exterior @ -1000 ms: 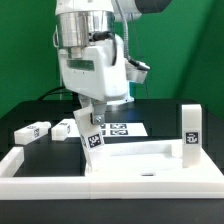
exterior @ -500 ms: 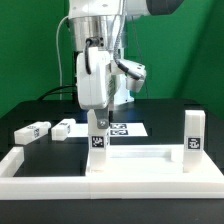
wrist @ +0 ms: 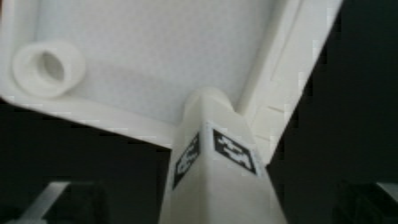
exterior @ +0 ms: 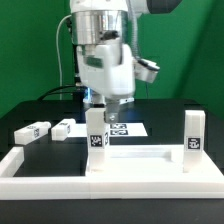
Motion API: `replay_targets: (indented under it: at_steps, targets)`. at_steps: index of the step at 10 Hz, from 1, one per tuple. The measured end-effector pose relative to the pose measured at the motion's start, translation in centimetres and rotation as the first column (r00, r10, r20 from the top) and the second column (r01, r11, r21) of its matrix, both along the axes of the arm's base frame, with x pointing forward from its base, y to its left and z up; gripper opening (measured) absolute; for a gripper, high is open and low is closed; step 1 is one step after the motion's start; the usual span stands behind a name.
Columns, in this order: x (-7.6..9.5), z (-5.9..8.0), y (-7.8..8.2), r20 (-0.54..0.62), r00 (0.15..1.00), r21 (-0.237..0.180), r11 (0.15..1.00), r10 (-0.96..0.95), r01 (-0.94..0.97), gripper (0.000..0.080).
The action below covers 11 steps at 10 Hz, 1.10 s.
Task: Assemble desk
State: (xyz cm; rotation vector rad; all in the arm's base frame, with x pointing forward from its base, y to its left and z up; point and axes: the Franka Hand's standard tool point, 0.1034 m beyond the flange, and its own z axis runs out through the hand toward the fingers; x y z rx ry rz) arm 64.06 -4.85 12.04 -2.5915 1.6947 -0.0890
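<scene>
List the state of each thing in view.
Panel: flat, rim up.
Gripper: over a panel corner, jaws unclear.
Post under gripper: upright on the panel.
Other standing post: upright on the panel.
Outer loose post: lying flat.
Inner loose post: lying flat.

Tagged leg post [wrist: 222,150], rimmed panel [wrist: 160,80], round socket [wrist: 48,68]

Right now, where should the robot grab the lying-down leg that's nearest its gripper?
Grip the loose leg across its middle, on its two long sides, coming straight down from above. It lies flat on the table, so its top and sides are free.
</scene>
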Motion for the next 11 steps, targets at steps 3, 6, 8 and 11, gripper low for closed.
replay_targets:
  at_steps: [3,6,8,11]
  targets:
    - [0.0,-0.2,-0.1,-0.003,0.978,-0.013,0.978,0.208,-0.208,0.0649]
    - [0.6,-0.4,-1.8,-0.011,0.754,-0.084,0.751,0.657,-0.655,0.0649]
    - [0.7,-1.0,-2.2,-0.021,0.639,-0.112,0.634,0.769,-0.765,0.0649]
    - [0.7,-1.1,-2.2,-0.018,0.663,-0.11,0.658,0.748,-0.745,0.0518]
